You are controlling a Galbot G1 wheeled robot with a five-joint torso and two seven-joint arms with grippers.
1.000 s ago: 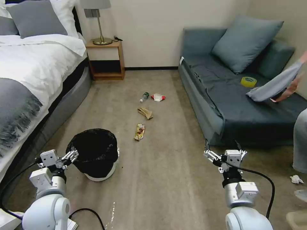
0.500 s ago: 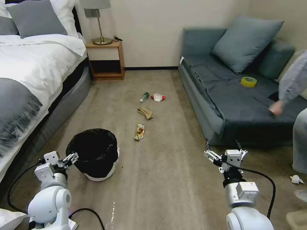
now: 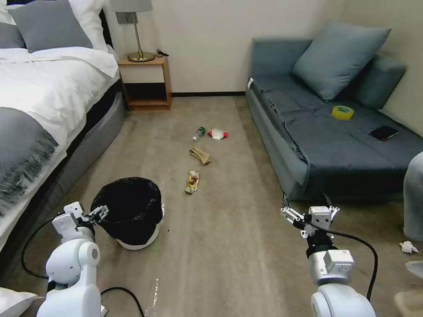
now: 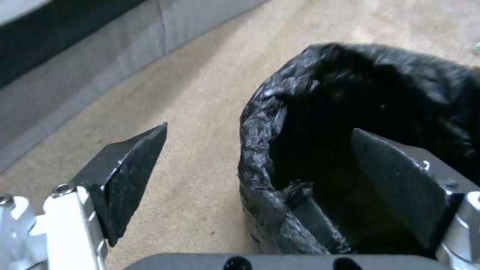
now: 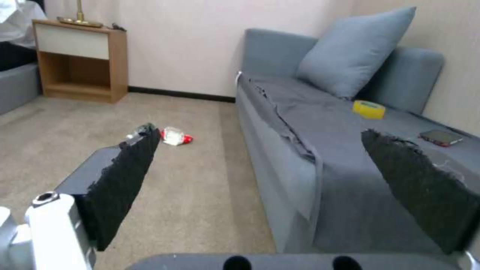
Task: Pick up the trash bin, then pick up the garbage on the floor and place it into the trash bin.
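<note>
Carpeted bedroom floor [image 3: 246, 246] between bed and sofa. Left gripper [image 3: 98, 214], jaws spread, straddles the near rim of the trash bin [image 3: 132, 211]; judged light, its liner slack and slippery, so clamp the rigid rim. Garbage [image 3: 192, 181] lies beyond. Right gripper [image 3: 310, 215] hangs open, idle.

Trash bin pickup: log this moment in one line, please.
left gripper: open, straddling trash bin rim | right gripper: open, idle by sofa | garbage: on floor
</note>
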